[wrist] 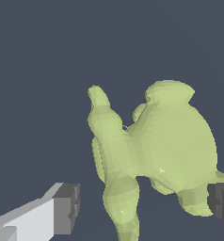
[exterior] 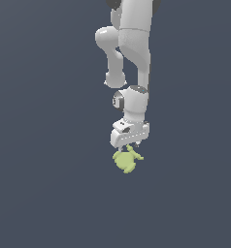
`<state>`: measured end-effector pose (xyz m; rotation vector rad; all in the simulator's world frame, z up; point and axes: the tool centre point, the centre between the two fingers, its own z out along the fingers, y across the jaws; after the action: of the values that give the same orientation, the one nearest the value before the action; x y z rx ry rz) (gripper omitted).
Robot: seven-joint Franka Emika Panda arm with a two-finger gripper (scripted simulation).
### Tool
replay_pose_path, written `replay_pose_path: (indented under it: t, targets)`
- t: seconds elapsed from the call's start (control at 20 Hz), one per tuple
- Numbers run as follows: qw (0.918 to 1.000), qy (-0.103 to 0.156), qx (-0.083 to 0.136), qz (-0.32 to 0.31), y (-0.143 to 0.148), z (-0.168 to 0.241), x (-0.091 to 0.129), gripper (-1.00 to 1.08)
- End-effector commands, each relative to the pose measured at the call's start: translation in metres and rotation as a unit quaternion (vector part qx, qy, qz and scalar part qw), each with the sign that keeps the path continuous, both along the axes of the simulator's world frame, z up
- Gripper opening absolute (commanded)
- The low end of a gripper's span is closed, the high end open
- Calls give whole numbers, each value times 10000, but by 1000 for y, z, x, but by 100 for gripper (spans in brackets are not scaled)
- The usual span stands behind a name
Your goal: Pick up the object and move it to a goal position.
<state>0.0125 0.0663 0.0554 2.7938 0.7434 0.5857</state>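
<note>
Two dark finger pads (wrist: 67, 208) were recorded closest to the wrist camera, one on a pale grey finger at one side of the frame, the other cut off by the opposite edge. The jaws were found apart, with a wide gap between the pads. The gripper (wrist: 144, 204) was seen to straddle the object (wrist: 165, 146), which filled much of the wrist view between and beyond the pads. One pad was observed just beside a lower lobe of the object; whether it touched could not be told. The other pad was seen apart from the object, with dark ground visible between them.

The object was noted as a yellow-green, matte, lumpy figure with a rounded body, a narrow neck-like lobe and several stubby protrusions. No clamping on it could be confirmed from either view.

From the exterior view, the arm (exterior: 136, 53) was recorded as white, descending from the upper edge of the frame, with the gripper (exterior: 129, 145) pointed downward. The object (exterior: 126, 161) was seen directly below the gripper body, its upper part meeting the fingers, which were largely hidden and too small to be judged there. A stub was seen projecting toward the exterior view's right.

The ground (exterior: 40, 193) was recorded as a uniform dark blue-grey surface. Whether the object rested on it or was raised above it could not be told.
</note>
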Motion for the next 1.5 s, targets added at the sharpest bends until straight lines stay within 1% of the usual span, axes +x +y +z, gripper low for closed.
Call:
replay_pose_path:
  t: [0.0, 0.2, 0.35, 0.6, 0.85, 1.15, 1.3, 1.45]
  targets:
    - [9996, -186, -142, 187, 3, -3, -1, 108]
    - [9969, -482, -397, 472, 7, -6, -4, 108]
    - [9933, -708, -607, 688, 9, -7, -6, 108]
    - [9839, -1078, -975, 1040, 12, -6, -10, 108]
    - [9735, -1365, -1281, 1311, 15, -3, -14, 108]
    - [9638, -1582, -1520, 1514, 17, 1, -18, 108]
    - [9611, -1636, -1582, 1565, 17, 2, -19, 108]
    - [9602, -1654, -1603, 1582, 18, 2, -19, 108]
